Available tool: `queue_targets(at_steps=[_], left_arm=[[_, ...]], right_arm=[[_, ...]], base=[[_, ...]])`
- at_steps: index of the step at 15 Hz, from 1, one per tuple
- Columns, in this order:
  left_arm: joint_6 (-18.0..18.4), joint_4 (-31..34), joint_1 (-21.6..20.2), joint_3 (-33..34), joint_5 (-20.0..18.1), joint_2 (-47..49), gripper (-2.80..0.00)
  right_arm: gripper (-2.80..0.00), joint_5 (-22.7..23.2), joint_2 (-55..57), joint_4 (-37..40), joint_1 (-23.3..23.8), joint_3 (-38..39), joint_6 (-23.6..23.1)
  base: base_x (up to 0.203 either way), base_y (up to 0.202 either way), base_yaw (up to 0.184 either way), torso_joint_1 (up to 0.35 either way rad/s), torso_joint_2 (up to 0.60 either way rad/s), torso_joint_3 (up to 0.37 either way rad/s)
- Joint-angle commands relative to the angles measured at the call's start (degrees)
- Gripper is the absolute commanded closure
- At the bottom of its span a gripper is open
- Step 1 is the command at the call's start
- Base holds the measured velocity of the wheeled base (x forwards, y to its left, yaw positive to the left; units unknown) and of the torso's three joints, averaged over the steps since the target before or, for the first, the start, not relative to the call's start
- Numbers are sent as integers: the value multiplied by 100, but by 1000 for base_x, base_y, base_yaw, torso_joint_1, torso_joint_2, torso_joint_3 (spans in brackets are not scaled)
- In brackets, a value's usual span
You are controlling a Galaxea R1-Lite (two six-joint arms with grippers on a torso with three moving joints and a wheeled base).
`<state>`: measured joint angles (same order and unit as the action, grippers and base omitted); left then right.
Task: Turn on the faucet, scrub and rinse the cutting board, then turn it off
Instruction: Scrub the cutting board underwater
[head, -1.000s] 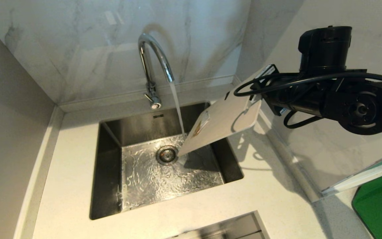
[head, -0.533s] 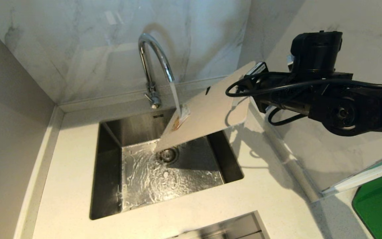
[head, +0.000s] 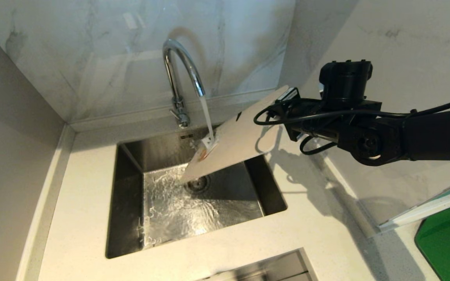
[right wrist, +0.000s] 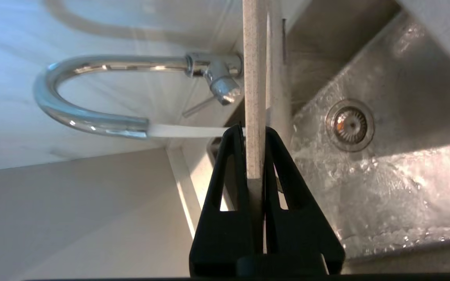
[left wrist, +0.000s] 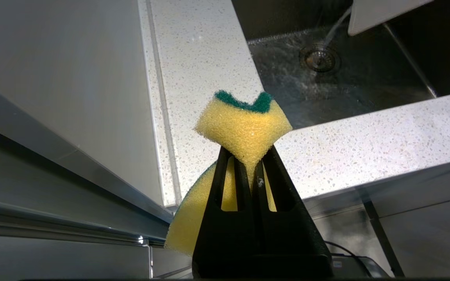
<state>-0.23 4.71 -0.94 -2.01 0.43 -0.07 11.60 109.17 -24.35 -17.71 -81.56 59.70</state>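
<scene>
My right arm reaches in from right of frame, wrist level, right pincer [right wrist: 254, 148] clenched on cutting board [head: 236, 141] edge. Board tilted over sink [head: 127, 203] at centre, under faucet [head: 178, 78] stream. Left pincer [left wrist: 248, 156] clamps sponge [left wrist: 242, 127].

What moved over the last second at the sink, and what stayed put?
The right gripper, shut on the thin beige plastic cutting board, carried it left and down: its labelled end, then beside the stream, now catches water from the chrome gooseneck faucet. The steel sink and running water are unchanged; the left gripper pinches the yellow-and-green sponge.
</scene>
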Motion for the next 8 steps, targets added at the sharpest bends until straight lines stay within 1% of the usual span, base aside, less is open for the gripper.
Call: queue_targets(at_steps=[1,6,8], left_arm=[[-4,3,-3,-1,1,-19,0],[-4,3,-3,-1,1,-18,0],[-4,3,-3,-1,1,-10,0]], right_arm=[[0,18,193,-176,-4,-10,24],[0,70,297,-224,4,-27,24],[0,70,377,-449,5,-36,28]], base=[[0,0,0,0,0,0],[0,0,0,0,0,0],[0,0,0,0,0,0]])
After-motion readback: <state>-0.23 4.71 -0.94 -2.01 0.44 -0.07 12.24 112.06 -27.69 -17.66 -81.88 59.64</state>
